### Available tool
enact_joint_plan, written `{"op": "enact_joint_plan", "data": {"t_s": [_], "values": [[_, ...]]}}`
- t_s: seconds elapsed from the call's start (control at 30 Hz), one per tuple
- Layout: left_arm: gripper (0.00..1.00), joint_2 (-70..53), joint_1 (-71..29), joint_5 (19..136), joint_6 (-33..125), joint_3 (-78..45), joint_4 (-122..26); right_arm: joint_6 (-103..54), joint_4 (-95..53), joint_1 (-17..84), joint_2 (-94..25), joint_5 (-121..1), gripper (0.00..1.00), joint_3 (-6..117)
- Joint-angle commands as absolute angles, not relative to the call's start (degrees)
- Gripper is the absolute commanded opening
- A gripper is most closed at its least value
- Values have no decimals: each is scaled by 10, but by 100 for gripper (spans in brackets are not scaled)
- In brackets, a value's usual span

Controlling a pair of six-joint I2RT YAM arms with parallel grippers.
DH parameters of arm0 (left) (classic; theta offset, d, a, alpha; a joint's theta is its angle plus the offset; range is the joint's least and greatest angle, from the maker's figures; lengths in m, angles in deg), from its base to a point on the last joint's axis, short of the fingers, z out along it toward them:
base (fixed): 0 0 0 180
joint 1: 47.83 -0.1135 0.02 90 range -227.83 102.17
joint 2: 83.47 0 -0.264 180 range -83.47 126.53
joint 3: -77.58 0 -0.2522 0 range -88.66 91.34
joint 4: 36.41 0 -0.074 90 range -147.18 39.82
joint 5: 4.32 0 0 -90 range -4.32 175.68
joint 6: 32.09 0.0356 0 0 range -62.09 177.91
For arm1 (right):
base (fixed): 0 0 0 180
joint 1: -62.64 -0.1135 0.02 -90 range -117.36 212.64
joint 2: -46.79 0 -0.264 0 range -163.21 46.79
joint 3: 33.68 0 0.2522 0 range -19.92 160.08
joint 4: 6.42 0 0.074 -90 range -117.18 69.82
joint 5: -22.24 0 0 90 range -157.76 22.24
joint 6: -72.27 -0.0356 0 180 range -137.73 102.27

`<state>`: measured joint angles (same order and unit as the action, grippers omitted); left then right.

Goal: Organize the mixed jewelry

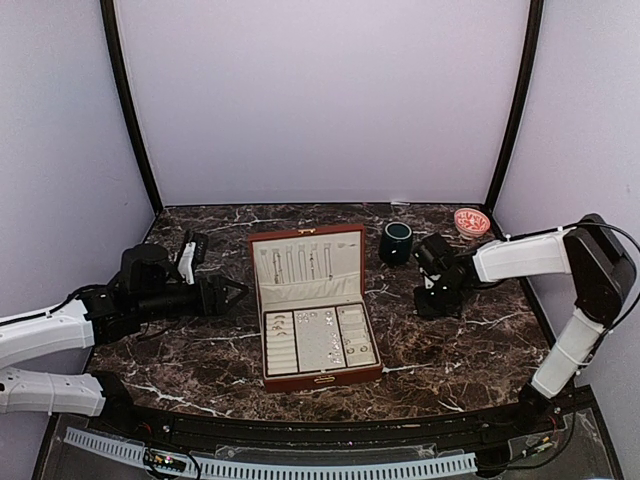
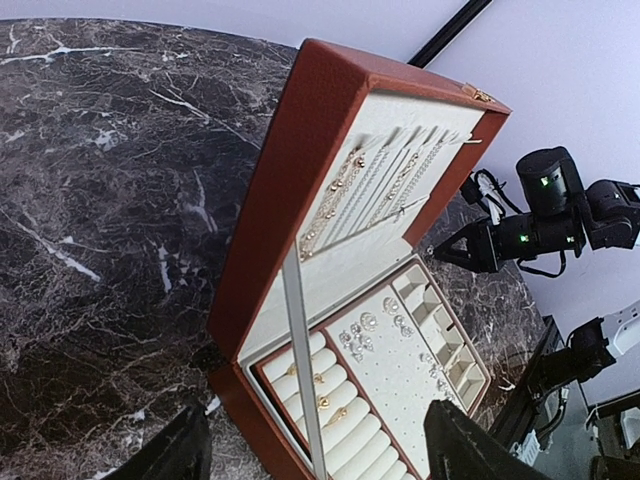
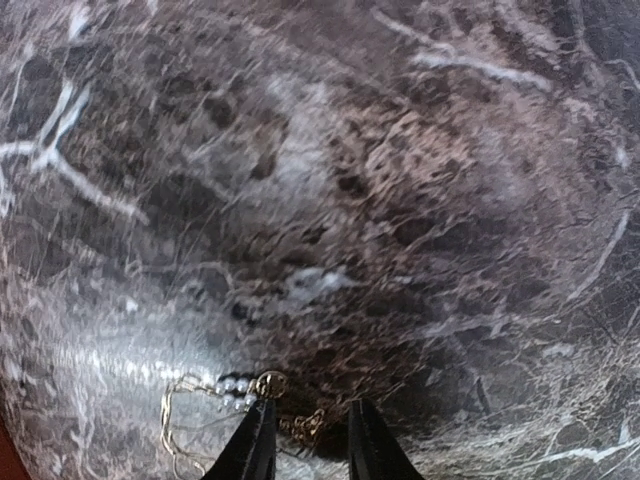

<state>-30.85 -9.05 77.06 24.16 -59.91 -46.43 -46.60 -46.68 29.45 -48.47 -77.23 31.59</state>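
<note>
Jewelry box (image 1: 322, 378), reddish-brown, is seen open mid-tabletop (image 1: 200, 370), lid upright. Thin chains (image 2: 375, 195) are hung in a row inside the lid. Rings (image 2: 325, 402) are tucked in the cream rolls on the tray's left side. Small silvery studs (image 2: 360, 335) are pinned on the middle pad. Little compartments are set on the right, contents too small to tell.

Left end effector (image 1: 235, 292) is held just beside the box's left side, fingers spread wide, nothing between them.

Right end effector (image 3: 308, 448) is pointed down at the tabletop right of the box, near the dark green mug (image 1: 397, 243). Its fingers are set at a narrow gap. A loose gold chain with pearls (image 3: 232, 384) is laid on the marble at those tips, with a few links seen between them. It is not actually gripped yet.

Pink bowl (image 1: 471, 221) is placed at the far right corner.
</note>
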Motion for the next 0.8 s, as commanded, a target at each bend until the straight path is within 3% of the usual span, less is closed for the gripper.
{"op": "enact_joint_plan", "data": {"t_s": [0.0,0.33,0.57,0.77], "values": [[76,-318,-94,778,237,-608,-460,-461,-446,298,-513,-780,24,308],[75,-325,-96,773,249,-605,-462,-484,-432,298,-491,-742,0,271],[76,-341,-96,773,323,-613,-414,-467,-422,298,-431,-707,0,256],[75,-337,-95,757,412,-597,-368,-434,-405,298,-357,-596,0,235]]}}
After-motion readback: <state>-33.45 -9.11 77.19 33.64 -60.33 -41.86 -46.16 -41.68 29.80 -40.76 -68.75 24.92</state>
